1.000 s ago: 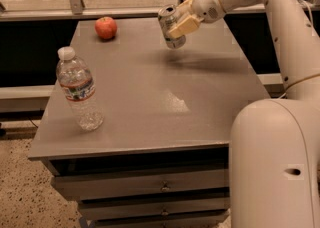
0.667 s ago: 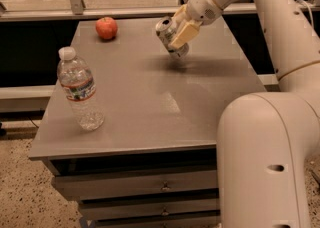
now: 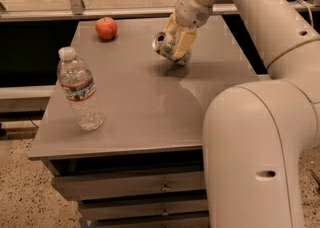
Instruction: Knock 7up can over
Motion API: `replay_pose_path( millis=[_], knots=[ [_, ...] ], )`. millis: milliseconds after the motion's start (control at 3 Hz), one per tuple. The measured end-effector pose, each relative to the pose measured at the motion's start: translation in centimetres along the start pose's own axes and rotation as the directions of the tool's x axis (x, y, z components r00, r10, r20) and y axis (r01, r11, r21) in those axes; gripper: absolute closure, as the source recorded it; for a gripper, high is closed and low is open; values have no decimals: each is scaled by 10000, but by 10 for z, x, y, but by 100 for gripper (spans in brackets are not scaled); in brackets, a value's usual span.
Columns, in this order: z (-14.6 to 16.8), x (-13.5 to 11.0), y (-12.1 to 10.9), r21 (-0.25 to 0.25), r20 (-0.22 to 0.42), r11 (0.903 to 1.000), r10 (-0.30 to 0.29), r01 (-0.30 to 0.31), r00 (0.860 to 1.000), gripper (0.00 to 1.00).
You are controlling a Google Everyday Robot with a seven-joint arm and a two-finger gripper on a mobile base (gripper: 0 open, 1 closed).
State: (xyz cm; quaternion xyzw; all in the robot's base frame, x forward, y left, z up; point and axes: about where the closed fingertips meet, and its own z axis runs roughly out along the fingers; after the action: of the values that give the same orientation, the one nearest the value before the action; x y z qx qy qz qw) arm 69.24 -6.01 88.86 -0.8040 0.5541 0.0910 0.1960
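The 7up can (image 3: 167,48) is a small silvery can, tilted far over with its top facing left toward me, near the middle of the grey table (image 3: 140,107). My gripper (image 3: 177,42), with tan fingers (image 3: 183,42), is opening around the can from the right and above. The can's lower end rests on or just above the tabletop.
A clear plastic water bottle with a white cap (image 3: 79,90) stands upright at the front left. A red apple (image 3: 106,27) lies at the back left. My arm's large white body (image 3: 255,152) fills the right foreground. Drawers sit under the table's front edge.
The gripper has moved left and toward the front with the can, and the can has tipped further over, its top now pointing left.
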Motion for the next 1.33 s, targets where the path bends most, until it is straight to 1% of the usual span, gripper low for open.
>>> replay_pose_path(
  millis=[333,667,1000,1333],
  knots=[
    [14,-7,12,-596,-500,9943,-909,878,9946,40],
    [21,-14,24,-1056,-411,9845,-1452,1402,9885,17],
    [26,-20,33,-1301,168,9768,-1692,1700,9854,0],
    [26,-22,31,-1203,615,9775,-1668,1732,9841,0]
  ],
)
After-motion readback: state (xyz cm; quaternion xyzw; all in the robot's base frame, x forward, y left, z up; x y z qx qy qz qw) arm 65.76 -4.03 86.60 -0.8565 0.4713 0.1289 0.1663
